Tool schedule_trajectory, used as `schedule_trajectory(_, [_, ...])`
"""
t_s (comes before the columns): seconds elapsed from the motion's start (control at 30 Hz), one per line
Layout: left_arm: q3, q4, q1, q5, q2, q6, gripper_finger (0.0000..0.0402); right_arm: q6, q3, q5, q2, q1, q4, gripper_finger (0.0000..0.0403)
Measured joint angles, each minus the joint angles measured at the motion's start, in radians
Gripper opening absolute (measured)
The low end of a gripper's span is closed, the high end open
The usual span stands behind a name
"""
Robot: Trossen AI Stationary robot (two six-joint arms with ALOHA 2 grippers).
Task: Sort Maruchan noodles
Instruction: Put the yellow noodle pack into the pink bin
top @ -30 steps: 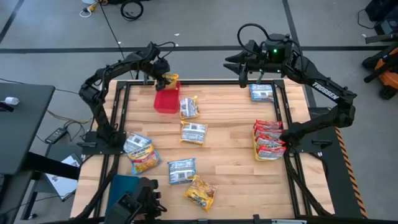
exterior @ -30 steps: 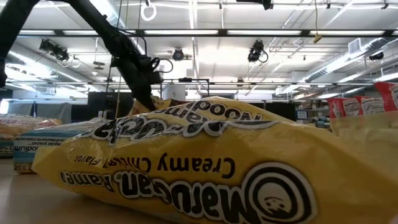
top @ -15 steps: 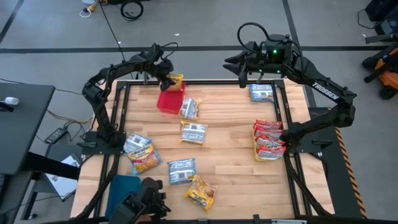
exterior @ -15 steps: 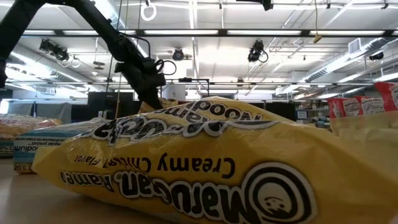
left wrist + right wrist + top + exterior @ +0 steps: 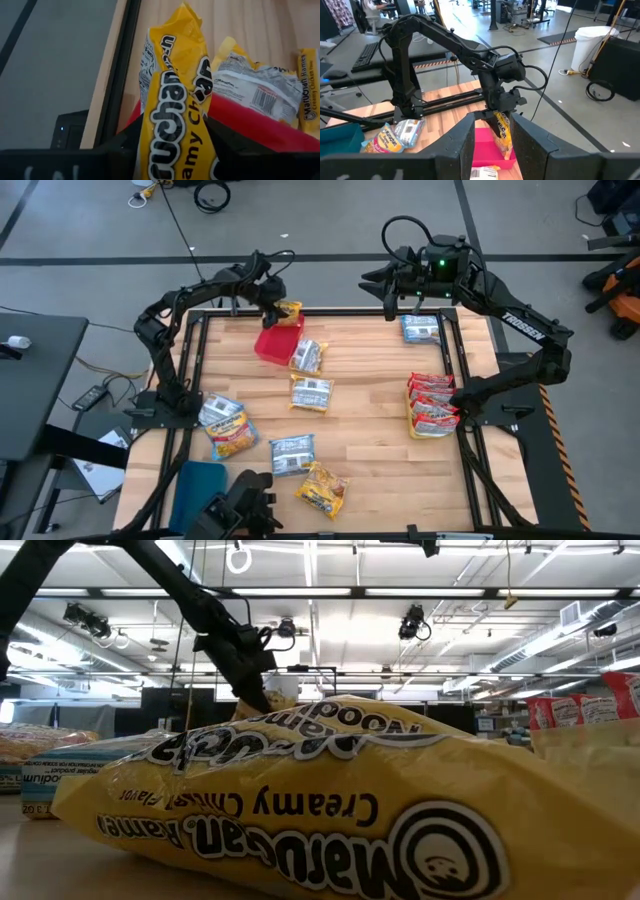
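Note:
My left gripper (image 5: 276,308) is at the table's far edge, shut on a yellow noodle packet (image 5: 289,308) over the red tray (image 5: 275,345). In the right wrist view that packet (image 5: 501,131) hangs under the left gripper. Other packets lie flat: two grey-white ones (image 5: 308,356) (image 5: 311,392) mid-table, two (image 5: 228,423) near the left edge, two (image 5: 292,455) (image 5: 320,488) at the near side, a blue one (image 5: 420,328) far right, and a red stack (image 5: 432,405) at the right edge. My right gripper (image 5: 492,150) is open, raised above the far right corner. My left gripper pinches the yellow packet between its two fingers (image 5: 222,142), across the packet's width at one end (image 5: 172,135). The fingers come from above, slanting down. The packet hangs below them over the red tray's far part (image 5: 487,137); whether its lower end touches the tray, I cannot tell.
A blue tray (image 5: 198,485) sits at the near left corner. A dark metal frame (image 5: 462,360) runs round the wooden table. In the low view a large yellow packet (image 5: 300,800) fills the foreground. Bare wood (image 5: 370,380) lies between the middle packets and the red stack.
My left gripper has moved along the far edge toward the table's right, carrying the yellow packet with it, and still holds it shut. The red tray beneath has turned a little and shifted slightly rightward. My right arm has kept still.

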State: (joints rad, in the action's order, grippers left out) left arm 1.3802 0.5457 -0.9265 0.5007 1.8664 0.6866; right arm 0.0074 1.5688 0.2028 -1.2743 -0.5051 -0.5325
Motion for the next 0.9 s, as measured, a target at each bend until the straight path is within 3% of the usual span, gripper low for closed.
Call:
schedule_trajectory(0.1, [0.017, -0.001, 0.009, 0.015, 0.0, 0.006, 0.0142, 0.0, 0.0, 0.0, 0.0, 0.0, 0.0, 0.0129])
schedule_trajectory(0.27, [0.018, -0.046, 0.011, 0.134, 0.003, 0.023, 0.0142, 0.0, 0.0, 0.0, 0.0, 0.0, 0.0, 0.0129])
schedule_trajectory(0.6, [0.018, -0.098, 0.015, 0.147, 0.124, 0.032, 0.0142, -0.002, 0.0, 0.0, 0.0, 0.0, 0.0, 0.0129])
schedule_trajectory(0.8, [0.017, -0.095, 0.005, -0.002, 0.126, 0.02, 0.0142, -0.002, 0.0, 0.0, 0.0, 0.0, 0.0, 0.0129])
schedule_trajectory(0.9, [0.026, -0.103, -0.017, -0.043, 0.121, -0.071, 0.0142, 0.0, 0.0, 0.009, 0.0, -0.001, -0.002, 0.0129])
